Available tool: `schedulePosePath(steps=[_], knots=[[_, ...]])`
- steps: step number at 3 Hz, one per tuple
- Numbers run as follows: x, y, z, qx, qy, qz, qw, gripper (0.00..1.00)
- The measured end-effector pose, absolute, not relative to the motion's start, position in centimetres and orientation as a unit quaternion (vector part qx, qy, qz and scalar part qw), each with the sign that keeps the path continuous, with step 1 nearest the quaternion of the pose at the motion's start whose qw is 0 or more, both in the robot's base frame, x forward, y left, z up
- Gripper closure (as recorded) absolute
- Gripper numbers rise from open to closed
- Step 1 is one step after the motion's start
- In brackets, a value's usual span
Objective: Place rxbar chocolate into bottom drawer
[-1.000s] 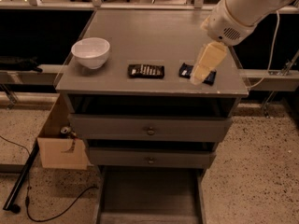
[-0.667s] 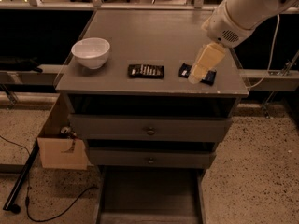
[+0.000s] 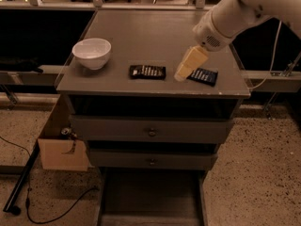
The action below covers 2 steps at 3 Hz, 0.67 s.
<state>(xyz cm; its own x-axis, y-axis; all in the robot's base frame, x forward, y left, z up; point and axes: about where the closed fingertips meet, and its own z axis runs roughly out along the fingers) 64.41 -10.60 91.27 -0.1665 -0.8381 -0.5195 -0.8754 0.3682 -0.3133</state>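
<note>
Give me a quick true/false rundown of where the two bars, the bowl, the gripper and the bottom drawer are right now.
1. The rxbar chocolate lies on the cabinet top, between the white bowl and the navy blue bar. True.
2. The gripper is over the white bowl. False: it is on the right side of the cabinet top, at the navy blue bar's left end and to the right of the rxbar chocolate.
3. The bottom drawer is pulled out. True.
4. The rxbar chocolate is inside the bottom drawer. False: it lies on the cabinet top.
5. The white bowl stands at the right edge of the cabinet top. False: it stands near the left edge.
</note>
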Motion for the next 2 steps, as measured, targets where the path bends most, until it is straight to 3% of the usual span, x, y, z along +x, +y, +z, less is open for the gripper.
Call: schedulePosePath(steps=[2], knots=[[68.1, -6.7, 89.5, -0.576, 0.755, 0.039, 0.311, 0.00]])
